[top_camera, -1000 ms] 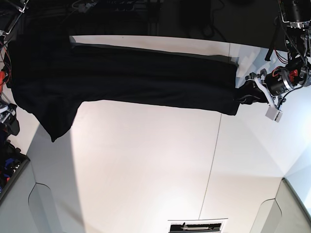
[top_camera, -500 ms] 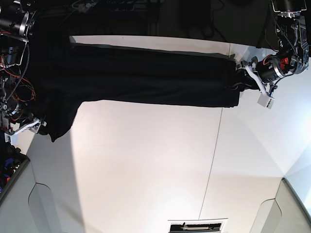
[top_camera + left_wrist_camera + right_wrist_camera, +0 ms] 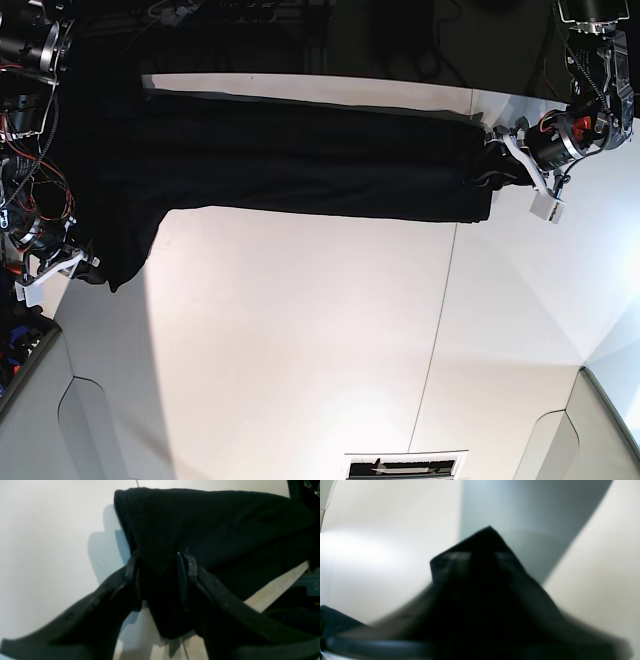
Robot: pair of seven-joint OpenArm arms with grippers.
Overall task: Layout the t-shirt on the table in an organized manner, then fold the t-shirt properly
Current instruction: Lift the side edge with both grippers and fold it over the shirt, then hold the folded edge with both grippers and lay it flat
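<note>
The black t-shirt (image 3: 300, 155) lies stretched in a long band across the far part of the white table (image 3: 300, 340), plain black side showing, no graphic visible. My left gripper (image 3: 497, 165) at the base view's right is shut on the shirt's right end; in the left wrist view its fingers (image 3: 185, 570) pinch a fold of black cloth (image 3: 212, 525) well above the table. My right gripper (image 3: 85, 268) at the base view's left is closing on the hanging corner of the shirt; in the blurred right wrist view dark cloth (image 3: 485, 555) covers the fingers.
A thin dark seam (image 3: 440, 300) runs down the table right of centre. Cables and dark equipment (image 3: 25, 110) crowd the left edge and the far side. A small label strip (image 3: 405, 466) lies at the near edge.
The right arm has come into the base view at the left and is now closing on the shirt's lower left corner. The left gripper has pulled the shirt's right end slightly toward the far side.
</note>
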